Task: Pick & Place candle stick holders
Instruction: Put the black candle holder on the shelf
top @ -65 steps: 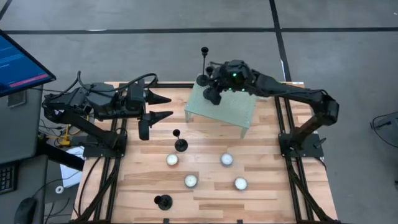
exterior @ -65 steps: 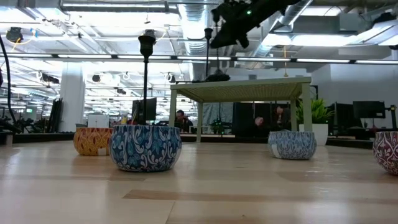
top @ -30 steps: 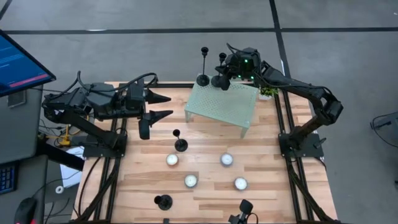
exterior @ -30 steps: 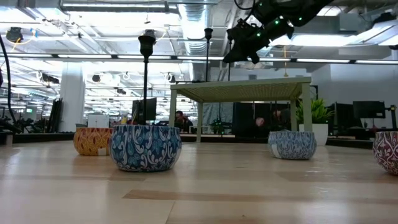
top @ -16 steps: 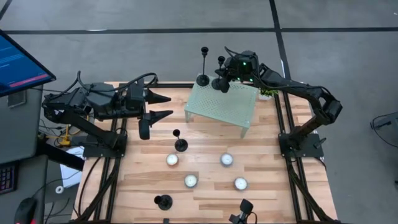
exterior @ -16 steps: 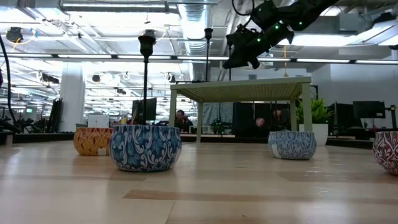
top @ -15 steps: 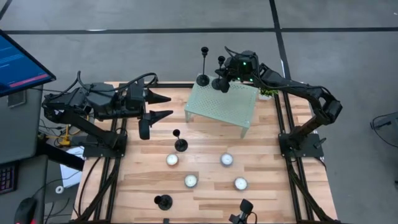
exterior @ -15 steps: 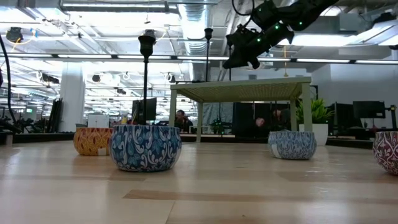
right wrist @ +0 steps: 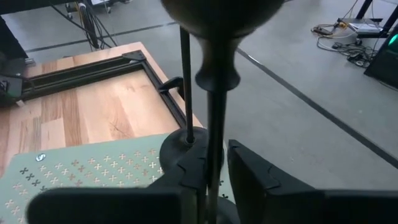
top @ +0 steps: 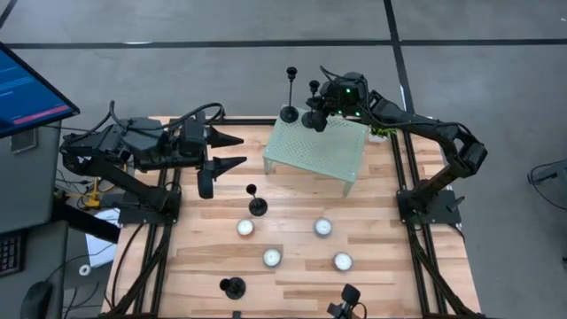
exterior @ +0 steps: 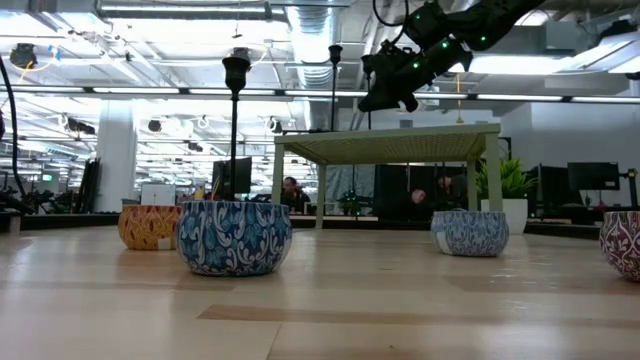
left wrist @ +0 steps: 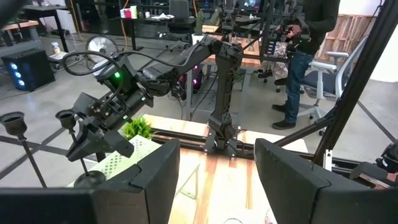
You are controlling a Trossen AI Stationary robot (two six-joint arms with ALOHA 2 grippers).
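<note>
Four black candle stick holders show. The tallest (top: 290,93) stands by its base on the far left corner of a small green perforated table (top: 323,155). One (top: 257,202) stands mid-table and a short one (top: 232,286) near the front edge. My right gripper (top: 314,113) is over the green table's far edge, shut on the fourth holder, whose cup (top: 313,86) shows above it. My left gripper (top: 232,151) is open and empty at the table's left, also in its wrist view (left wrist: 217,180). My right gripper pinches the holder's thin stem (right wrist: 213,149) between its two fingers (right wrist: 249,171), below the stem's knob. The fingers slant down from the table's right and lie across the stem. The holder is upright, cup (right wrist: 217,12) up. Its base is on the green table.
Several white tealights in patterned tins (top: 245,227) (top: 323,227) (top: 271,258) (top: 342,261) sit on the wooden table; they stand close in the low view (exterior: 233,237). A dark object (top: 347,297) is at the near edge. A monitor (top: 27,89) is at far left.
My right gripper, still shut on the holder, has edged a little away from the tallest holder and down to the green table. The holder has stayed upright.
</note>
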